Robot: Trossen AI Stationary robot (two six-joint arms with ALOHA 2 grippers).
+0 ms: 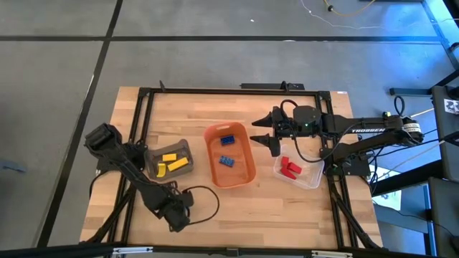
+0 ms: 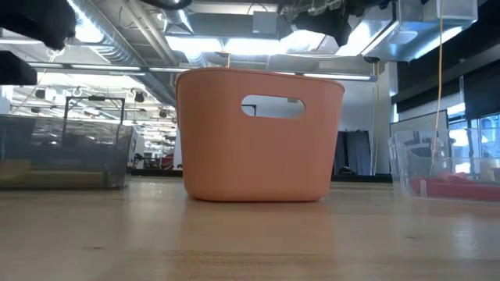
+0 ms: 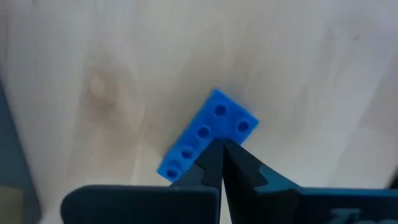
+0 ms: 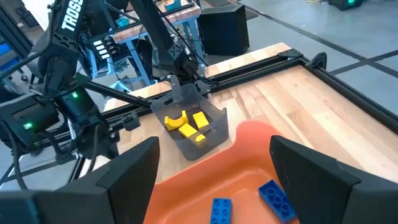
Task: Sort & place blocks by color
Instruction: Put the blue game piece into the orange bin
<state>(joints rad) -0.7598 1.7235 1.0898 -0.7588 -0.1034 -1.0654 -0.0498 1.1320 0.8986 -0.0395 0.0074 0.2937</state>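
From above, find the left gripper (image 1: 174, 215) at the front, left of the orange tub (image 1: 244, 180) and well apart; leave the right gripper (image 1: 264, 134), spread wide and empty, by the tub's right rim. At table level, mind the tub's tall wall and lift high. Past the left wrist, see fingers (image 3: 205, 165) pressed together, seemingly clamping nothing, over a blue block (image 3: 208, 127) on bare wood; part them, straddle its narrow width, close. Past the right wrist, expect open room above the tub.

Three bins stand in a row across mid-counter — dark bin (image 1: 171, 159), orange tub (image 1: 230, 155), clear bin (image 1: 298, 172) — with narrow gaps between them. The right gripper (image 1: 272, 132) hangs over the gap between tub and clear bin. The counter (image 1: 272, 215) lies open along its front edge.
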